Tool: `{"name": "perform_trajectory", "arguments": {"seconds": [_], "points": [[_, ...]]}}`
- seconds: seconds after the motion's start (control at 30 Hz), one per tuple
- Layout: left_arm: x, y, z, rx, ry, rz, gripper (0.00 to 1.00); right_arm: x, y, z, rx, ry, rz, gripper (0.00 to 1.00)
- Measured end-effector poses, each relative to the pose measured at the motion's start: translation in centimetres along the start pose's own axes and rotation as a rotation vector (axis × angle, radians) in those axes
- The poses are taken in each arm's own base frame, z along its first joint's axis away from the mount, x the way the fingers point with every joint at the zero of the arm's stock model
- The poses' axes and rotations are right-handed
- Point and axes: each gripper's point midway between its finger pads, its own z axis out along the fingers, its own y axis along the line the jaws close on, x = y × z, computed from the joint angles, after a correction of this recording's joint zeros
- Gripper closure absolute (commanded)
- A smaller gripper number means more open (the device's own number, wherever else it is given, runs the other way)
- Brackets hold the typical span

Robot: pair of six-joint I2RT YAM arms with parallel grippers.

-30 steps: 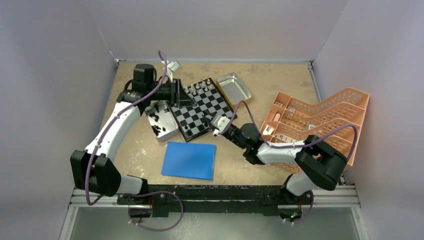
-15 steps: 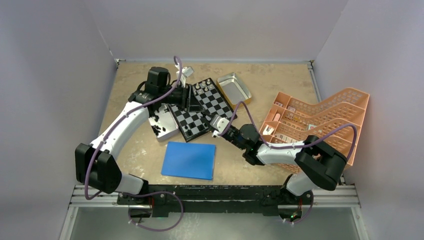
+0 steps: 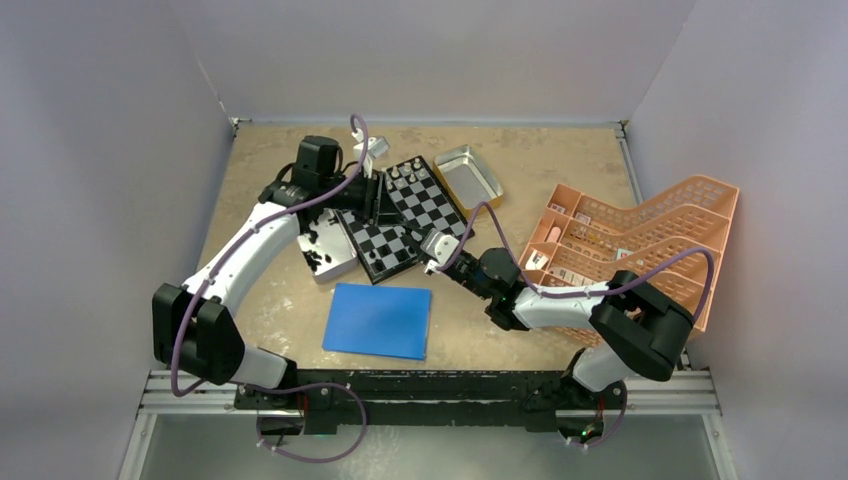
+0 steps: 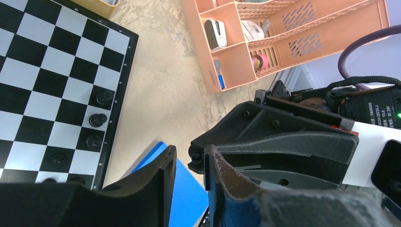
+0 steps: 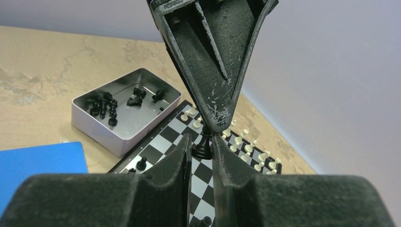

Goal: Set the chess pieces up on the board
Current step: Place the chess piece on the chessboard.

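The board (image 3: 402,218) lies in the middle of the table, with white chess pieces (image 3: 405,175) along its far edge and black ones (image 4: 97,118) along its near edge. My right gripper (image 5: 202,138) is shut on one black piece (image 5: 203,150), held upright high above the board. In the top view that gripper (image 3: 432,250) reaches over the board's middle. My left gripper (image 3: 378,200) hangs over the board's middle. Its jaws (image 4: 189,153) stand a little apart with the held black piece between them. More black pieces (image 5: 106,106) lie in a silver tray (image 3: 322,245).
The silver tray touches the board's left side, and a gold tray (image 3: 467,175) stands behind the board to the right. A blue sheet (image 3: 378,320) lies in front of the board. An orange basket (image 3: 640,240) with small items fills the right side.
My left gripper has moved a little further over the board, and its jaws have narrowed. The right gripper has stayed put with its piece.
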Motion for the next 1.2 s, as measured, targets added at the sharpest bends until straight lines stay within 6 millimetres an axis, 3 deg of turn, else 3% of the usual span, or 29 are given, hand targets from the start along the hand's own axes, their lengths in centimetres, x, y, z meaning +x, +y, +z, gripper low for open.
{"name": "perform_trajectory", "arguments": {"seconds": [0.2,0.37,0.53,0.6,0.7,0.83,0.9,0.93,1.0,1.2], "points": [[0.7,0.0,0.1,0.014,0.019,-0.009,0.76,0.0,0.0,0.0,0.0,0.001,0.003,0.92],[0.9,-0.4,0.1,0.032,0.028,-0.013,0.84,0.0,0.0,0.0,0.0,0.001,0.008,0.92],[1.1,-0.6,0.2,0.053,0.032,-0.012,1.0,0.1,0.1,0.0,-0.004,0.002,0.012,0.91],[1.2,-0.6,0.3,0.055,0.036,-0.015,1.0,0.2,0.2,0.0,-0.007,0.008,0.016,0.88],[1.3,-0.4,0.5,0.057,0.042,-0.022,1.0,0.5,0.3,-0.1,-0.011,0.019,0.021,0.71],[1.6,0.0,0.8,0.05,0.054,-0.034,1.0,0.8,0.6,-0.2,-0.016,0.033,0.057,0.4],[1.7,0.3,1.1,0.032,0.057,-0.035,1.0,0.7,0.8,-0.7,-0.017,0.034,0.086,0.21],[1.7,0.4,1.2,0.02,0.057,-0.033,1.0,0.5,0.7,-1.1,-0.015,0.033,0.1,0.07],[1.6,0.9,1.2,-0.009,0.052,-0.03,1.0,-0.2,0.6,-1.7,-0.011,0.031,0.129,0.01],[0.9,3.4,1.7,-0.163,0.023,-0.016,1.0,-3.1,-1.3,-3.0,0.065,0.013,0.258,0.01]]}}
